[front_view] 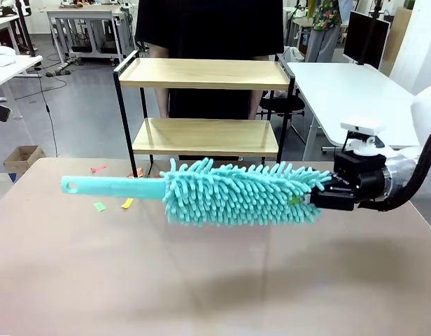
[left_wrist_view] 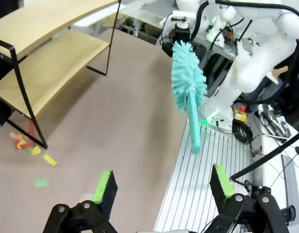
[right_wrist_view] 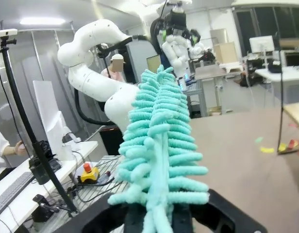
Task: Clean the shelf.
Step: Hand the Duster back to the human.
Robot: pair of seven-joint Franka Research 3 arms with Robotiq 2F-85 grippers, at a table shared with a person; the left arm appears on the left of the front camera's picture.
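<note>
Shelf point(front_view: 205, 73): two light wooden boards in a thin black frame, standing at the far edge of the tabletop point(front_view: 215, 280); its long axis runs left to right across the front view, both boards level and bare. In the left wrist view the shelf point(left_wrist_view: 47, 53) sits at upper left, seen from one end.
Person point(front_view: 208, 28): stands just behind the shelf, dark top.
Duster point(front_view: 236, 192): teal, fluffy head, held level above the tabletop — long axis parallel to the shelf boards, handle point(front_view: 110, 185) pointing to the robot's left, head end at the right.
Right gripper point(front_view: 320, 198): clamped on the duster at the head's right end, coming in from the right; in its own wrist view the head point(right_wrist_view: 159, 145) rises straight up between the fingers.
Left gripper point(left_wrist_view: 161, 182): fingers spread wide apart, green pads point(left_wrist_view: 102, 187) facing each other, nothing between them — above the tabletop's near edge.
Paper scraps point(front_view: 114, 204): green, yellow, red bits on the tabletop near the shelf's left legs.
</note>
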